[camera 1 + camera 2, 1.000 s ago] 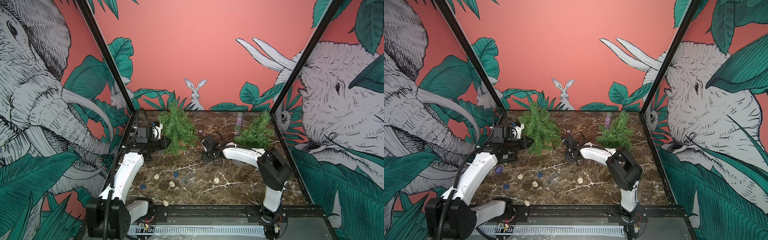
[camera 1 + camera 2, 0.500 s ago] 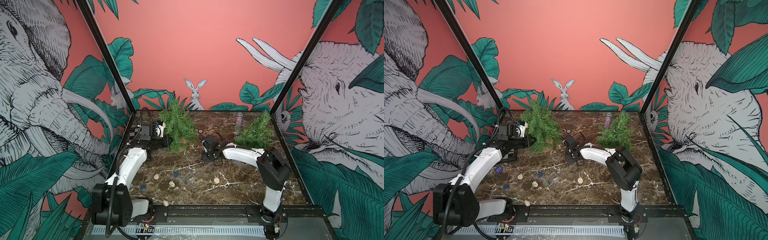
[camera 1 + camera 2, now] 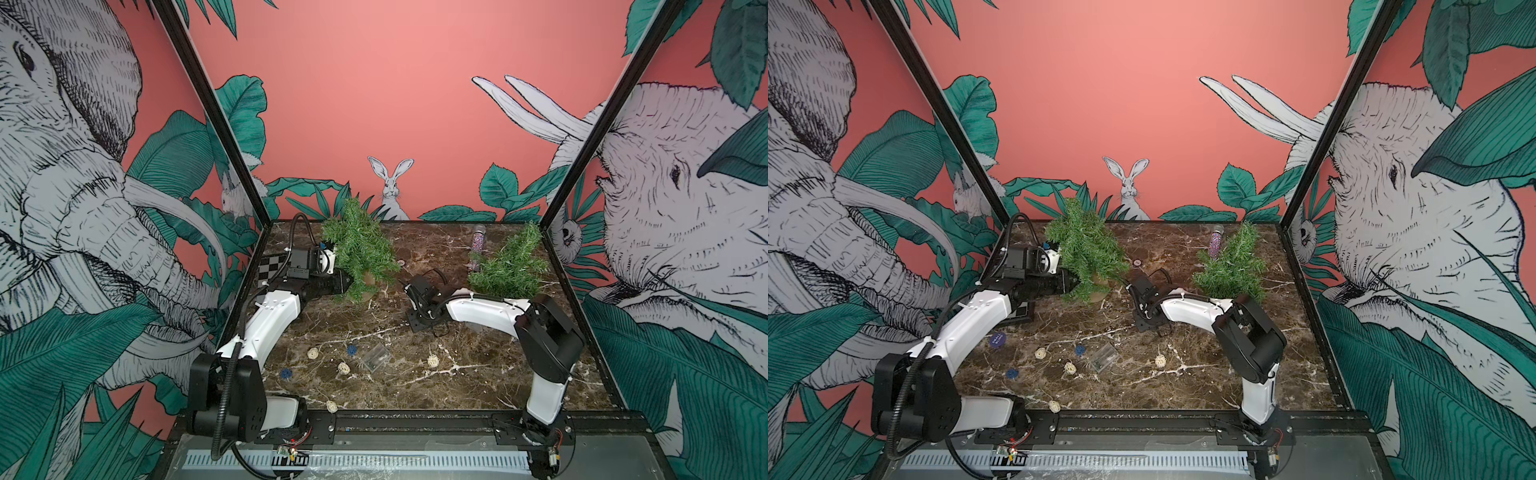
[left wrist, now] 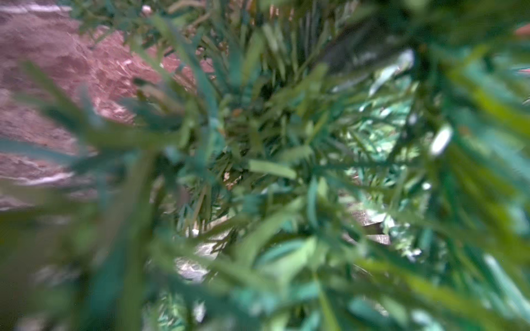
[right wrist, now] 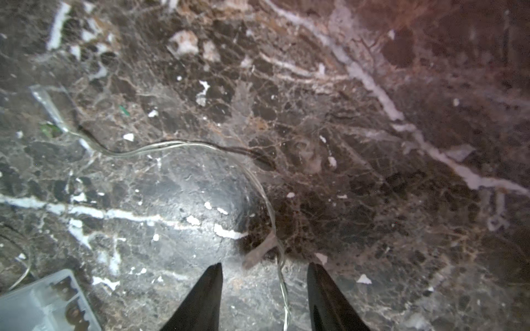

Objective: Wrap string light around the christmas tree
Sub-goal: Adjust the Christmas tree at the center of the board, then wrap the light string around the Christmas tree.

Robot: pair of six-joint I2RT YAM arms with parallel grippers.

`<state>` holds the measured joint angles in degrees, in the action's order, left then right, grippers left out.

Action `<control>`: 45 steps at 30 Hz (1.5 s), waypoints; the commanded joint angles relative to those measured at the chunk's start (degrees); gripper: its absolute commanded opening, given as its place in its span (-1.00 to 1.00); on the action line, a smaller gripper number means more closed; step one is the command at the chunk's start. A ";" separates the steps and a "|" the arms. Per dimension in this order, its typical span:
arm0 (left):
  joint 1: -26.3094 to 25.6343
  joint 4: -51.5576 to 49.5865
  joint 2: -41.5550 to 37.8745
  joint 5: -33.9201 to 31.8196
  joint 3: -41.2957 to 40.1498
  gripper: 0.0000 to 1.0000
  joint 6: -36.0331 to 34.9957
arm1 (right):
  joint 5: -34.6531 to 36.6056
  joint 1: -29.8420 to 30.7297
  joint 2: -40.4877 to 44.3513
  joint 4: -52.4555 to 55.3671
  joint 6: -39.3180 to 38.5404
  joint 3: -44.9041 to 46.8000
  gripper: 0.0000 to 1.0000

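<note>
Brown marble veined with white makes up the bench [image 3: 498,386]. In both top views the christmas tree [image 3: 361,249] stands upright at its back left, with a second green tree [image 3: 509,266] at the back right. My left arm [image 3: 270,324] reaches in from the front left, and the left jaws are pushed in among the christmas tree's lowest branches. From up here I cannot tell how far apart they stand or whether they hold anything. The right arm [image 3: 486,309] lies low across the middle, its right jaws pointing down at the bench between the two trees. The string light [image 3: 343,367] lies loose over the front half of the bench. Its pale wicker balls are scattered around a clear battery box [image 3: 374,358], well apart from the christmas tree. A few small blue pieces [image 3: 352,350] lie among them, and a glittery tube [image 3: 478,243] lies near the back beside the second tree. In a top view a purple disc [image 3: 997,339] shows on the bench beside my left arm. The left wrist view is all blurred green needles pressed close to the lens, with a patch of marble at one edge, so the left jaws stay hidden from me. The right wrist view gives me two black fingertips [image 5: 206,298] standing clearly apart just over the marble, clamped on nothing. The thin clear wire [image 5: 172,144] of the string light runs across the bench and passes between them, with a corner of the battery box close by.
</note>
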<state>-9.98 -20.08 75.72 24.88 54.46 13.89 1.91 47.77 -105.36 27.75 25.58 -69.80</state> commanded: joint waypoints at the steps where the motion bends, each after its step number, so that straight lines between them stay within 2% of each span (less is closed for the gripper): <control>1: -0.06 -7.05 -4.57 -4.57 1.52 -0.11 -0.97 | 2.11 2.01 2.91 2.61 -2.36 -2.04 0.08; 4: 0.61 -13.05 -6.49 -6.85 2.74 0.05 -0.51 | 4.85 4.26 3.62 4.25 -4.00 -3.16 0.16; 7: 1.65 -18.29 -8.07 -7.83 4.02 0.10 0.14 | 6.84 6.31 3.98 6.22 -5.14 -4.76 0.21; 13: 3.28 -23.99 -11.29 -10.02 5.31 0.12 1.29 | 3.81 13.30 3.01 6.66 -6.95 -7.99 0.32; 19: 3.41 -24.36 -12.48 -11.29 3.85 0.13 2.51 | 1.98 20.07 -2.63 6.62 -11.09 -12.20 0.50; 23: 3.44 -22.05 -12.50 -10.49 1.23 0.13 4.12 | 0.25 22.53 -8.95 7.61 -12.73 -19.49 0.49; 28: 3.39 -20.86 -12.69 -9.94 -0.42 0.13 5.78 | -0.30 23.07 -15.46 10.43 -11.90 -25.91 0.43; 33: 3.39 -20.17 -12.25 -8.99 -2.51 0.13 7.00 | 1.11 22.96 -16.80 11.16 -12.10 -26.09 0.41; 40: 3.40 -19.34 -11.91 -8.98 -3.86 0.13 7.04 | 3.00 22.14 -16.15 12.74 -12.85 -21.71 0.38; 45: 2.52 -19.04 -11.53 -8.76 -4.72 0.13 6.40 | 4.92 18.08 -12.00 12.39 -12.45 -15.15 0.37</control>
<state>-7.07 -39.57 64.45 15.64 50.92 20.08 4.78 68.51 -120.07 37.12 13.04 -88.05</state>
